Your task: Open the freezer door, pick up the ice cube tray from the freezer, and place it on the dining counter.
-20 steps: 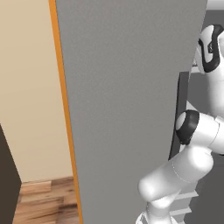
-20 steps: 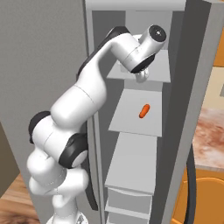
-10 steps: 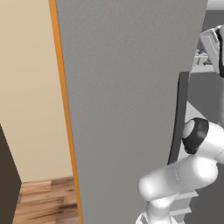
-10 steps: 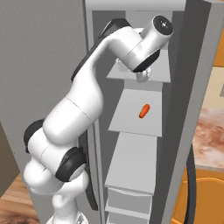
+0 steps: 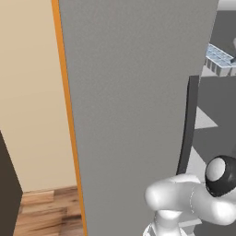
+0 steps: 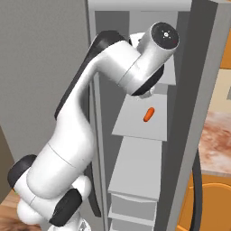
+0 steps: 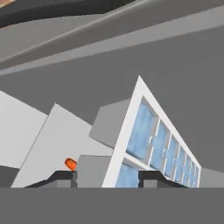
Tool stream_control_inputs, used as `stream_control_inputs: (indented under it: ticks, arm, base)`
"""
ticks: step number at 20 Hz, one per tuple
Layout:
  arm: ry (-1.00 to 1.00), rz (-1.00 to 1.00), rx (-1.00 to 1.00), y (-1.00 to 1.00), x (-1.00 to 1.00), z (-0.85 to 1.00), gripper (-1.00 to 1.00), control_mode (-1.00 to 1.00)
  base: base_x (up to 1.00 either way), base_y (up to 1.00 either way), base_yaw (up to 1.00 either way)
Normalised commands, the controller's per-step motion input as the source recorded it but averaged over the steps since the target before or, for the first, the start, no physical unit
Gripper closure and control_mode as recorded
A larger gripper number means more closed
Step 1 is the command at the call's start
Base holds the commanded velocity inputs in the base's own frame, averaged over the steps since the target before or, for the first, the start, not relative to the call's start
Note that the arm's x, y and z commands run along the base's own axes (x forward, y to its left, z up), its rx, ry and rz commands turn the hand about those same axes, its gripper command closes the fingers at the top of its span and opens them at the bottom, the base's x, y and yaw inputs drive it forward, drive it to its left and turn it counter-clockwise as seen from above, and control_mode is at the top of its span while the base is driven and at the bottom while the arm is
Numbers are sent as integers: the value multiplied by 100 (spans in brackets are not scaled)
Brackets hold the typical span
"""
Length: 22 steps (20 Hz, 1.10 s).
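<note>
The freezer stands open, its grey door (image 5: 133, 115) swung wide with the dark handle (image 5: 186, 124) on its edge. The pale blue ice cube tray (image 7: 151, 140) hangs tilted in the hand view, its near end between the two fingertips (image 7: 154, 176). My gripper (image 7: 108, 177) is shut on it, inside the upper freezer compartment. From the left base the tray (image 5: 220, 57) peeks out at the upper right, past the door's edge. In the right base view my wrist hides the gripper and tray. The dining counter (image 6: 219, 144) shows its marbled top at the right edge.
A small orange item (image 6: 148, 114) lies on the light grey shelf (image 6: 135, 126) below my hand, also seen as the orange item (image 7: 70, 164) beside the left fingertip. Lower shelves and drawers (image 6: 135, 198) stack beneath. The orange cabinet base (image 6: 212, 203) and a dark handle (image 6: 196, 194) stand right.
The arm's elbow has dropped and the forearm has swung in front of the hand, hiding the gripper from the right base. The tray has come up a little at the door's edge.
</note>
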Motion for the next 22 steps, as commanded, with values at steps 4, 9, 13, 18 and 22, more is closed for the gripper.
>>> stream_control_inputs:
  ticks: [4, 9, 13, 18, 22]
  arm:
    - [0, -16, 0, 3, -100, 0, 100, -100]
    - [1, -7, 0, 5, -100, 0, 100, -100]
    - [5, 0, 0, 31, -67, -18, 100, -100]
    - [10, 0, 0, 35, -33, -39, 100, -100]
    - [5, 0, 0, 11, -23, -17, 100, -100]
  base:
    - [0, 0, 0]
    - [0, 0, 0]
    - [0, 0, 0]
    - [0, 0, 0]
    - [0, 0, 0]
